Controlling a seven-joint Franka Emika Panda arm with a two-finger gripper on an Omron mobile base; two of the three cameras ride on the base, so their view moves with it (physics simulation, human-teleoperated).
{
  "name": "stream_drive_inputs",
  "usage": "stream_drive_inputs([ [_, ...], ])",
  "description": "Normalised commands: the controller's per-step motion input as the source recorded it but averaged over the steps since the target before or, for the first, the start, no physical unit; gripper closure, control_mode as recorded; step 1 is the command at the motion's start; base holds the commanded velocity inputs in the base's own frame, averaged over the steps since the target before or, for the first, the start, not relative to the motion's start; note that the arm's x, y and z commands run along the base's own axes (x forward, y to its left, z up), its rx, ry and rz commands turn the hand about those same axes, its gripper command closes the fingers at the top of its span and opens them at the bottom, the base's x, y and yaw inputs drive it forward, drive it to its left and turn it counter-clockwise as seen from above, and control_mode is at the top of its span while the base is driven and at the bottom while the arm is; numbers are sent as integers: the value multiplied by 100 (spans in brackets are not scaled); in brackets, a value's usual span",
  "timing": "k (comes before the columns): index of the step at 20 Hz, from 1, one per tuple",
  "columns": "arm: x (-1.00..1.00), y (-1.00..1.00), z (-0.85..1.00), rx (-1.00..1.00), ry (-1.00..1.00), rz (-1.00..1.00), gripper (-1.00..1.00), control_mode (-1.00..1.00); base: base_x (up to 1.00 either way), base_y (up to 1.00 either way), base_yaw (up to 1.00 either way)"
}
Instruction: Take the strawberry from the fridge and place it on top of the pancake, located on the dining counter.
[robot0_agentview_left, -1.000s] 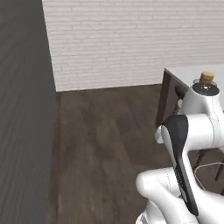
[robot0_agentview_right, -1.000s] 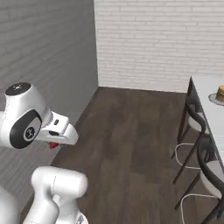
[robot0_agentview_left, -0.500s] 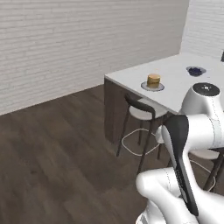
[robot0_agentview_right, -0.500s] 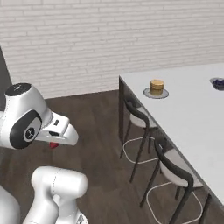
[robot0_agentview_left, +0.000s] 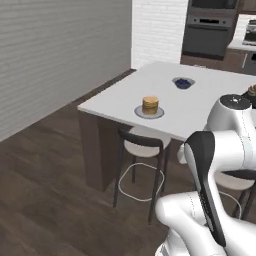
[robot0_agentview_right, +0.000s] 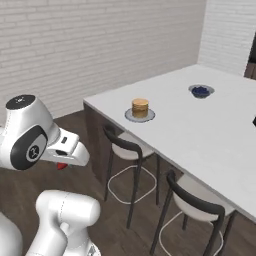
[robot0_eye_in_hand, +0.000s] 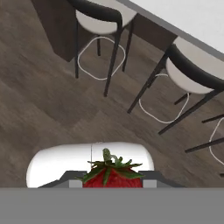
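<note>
- A small red strawberry (robot0_eye_in_hand: 112, 176) with a green leafy crown and a short stalk is seen at the bottom of the hand view, wedged between two grey finger pads (robot0_eye_in_hand: 75, 183) that press on it from either side; only its upper half is shown.
- The gripper (robot0_eye_in_hand: 112, 183) is thus closed on the fruit, held low over dark wood plank flooring (robot0_eye_in_hand: 39, 113); in the right base view a speck of red (robot0_agentview_right: 61, 166) is glimpsed under the white hand, probably the same fruit, though it is too small to be sure.
- Two bar stools with black curved backs, pale round seats and thin looped white foot frames (robot0_eye_in_hand: 97, 19) (robot0_eye_in_hand: 192, 72) are lined up just beside the counter, beyond the held fruit.
- The large plain white slab dining counter (robot0_agentview_right: 210, 130) on a dark brown wood base is set above the stools, well apart from the gripper.
- A short stack of round golden-tan pancakes (robot0_agentview_right: 140, 108) is seen near the counter's near edge, resting on a round pale grey plate (robot0_agentview_right: 131, 116); its top is bare.
- A small bowl of blue berries (robot0_agentview_right: 201, 91) is placed farther along the counter.
- White brick walls (robot0_agentview_right: 90, 45) are seen behind.
</note>
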Motion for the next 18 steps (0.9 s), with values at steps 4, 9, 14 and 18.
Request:
stream_drive_inputs([
  [4,0,0,0,0,0,0,100,100,92,51,-71],
  [9,0,0,0,0,0,0,100,100,74,62,-70],
  [14,0,0,0,0,0,0,100,100,38,90,-50],
  [18,0,0,0,0,0,0,100,100,11,68,-18],
])
